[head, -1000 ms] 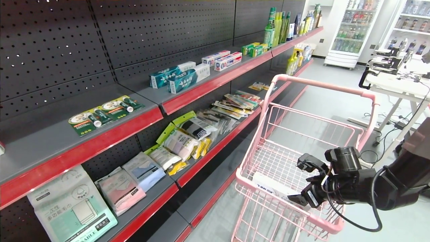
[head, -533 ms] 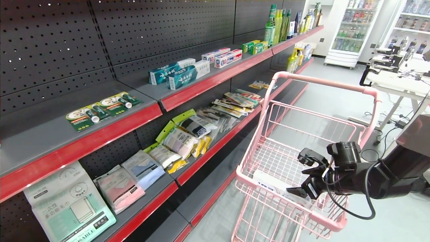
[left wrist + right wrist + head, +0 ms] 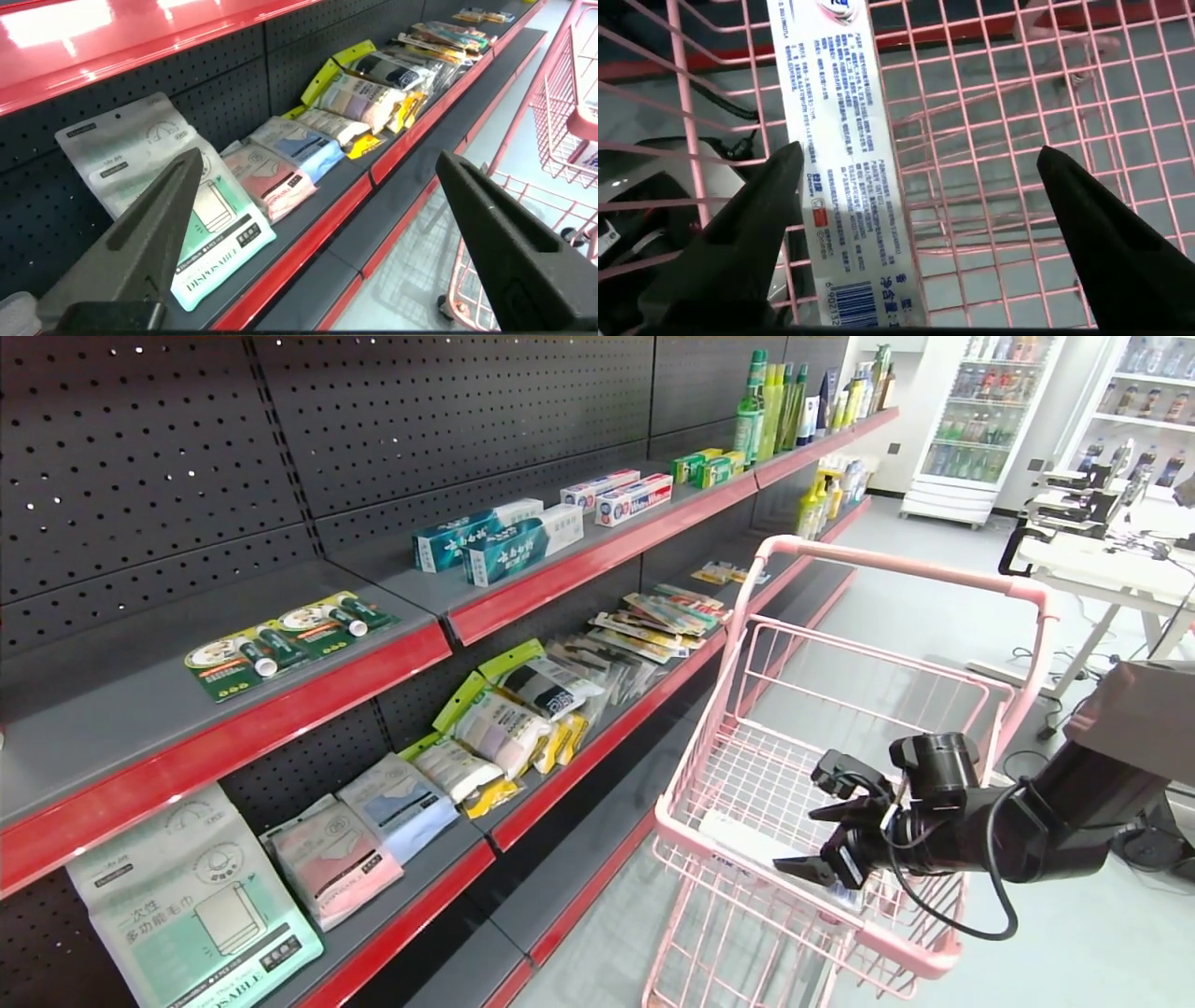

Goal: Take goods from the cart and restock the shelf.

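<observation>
Lining up the grab is, in our judgement, the step in hand: nothing is lifted yet. Beside the cart [image 3: 896,569], on its far side from the arm, the shelf [image 3: 579,569] carries toothpaste boxes [image 3: 499,543] on an upper tier with bare grey space next to them, and we take that for the likely home of the goods. Inside the cart, a long white box [image 3: 842,159] lies flat on the wire floor, along the cart's near end wall. To do this well we would shift the right gripper [image 3: 805,821] sideways until the box's narrow width sits midway between the fingers, since in the right wrist view the box lies off toward one finger rather than centred. Then we would come straight down, keeping the fingertips out of the cart's mesh and off its pink rim. We would close across the narrow faces near the box's middle so that it does not swing when lifted. The cardboard will likely dent under a hard squeeze, so a moderate grip suits it. As for the grippers, the left gripper [image 3: 318,159] hangs on the cart's shelf side, before the lower tier of soft packs [image 3: 271,182], its fingers spread wide and holding nothing. The right gripper hovers inside the cart above the box, fingers wide apart and empty; we see no contact with the box or the cart's wires.
</observation>
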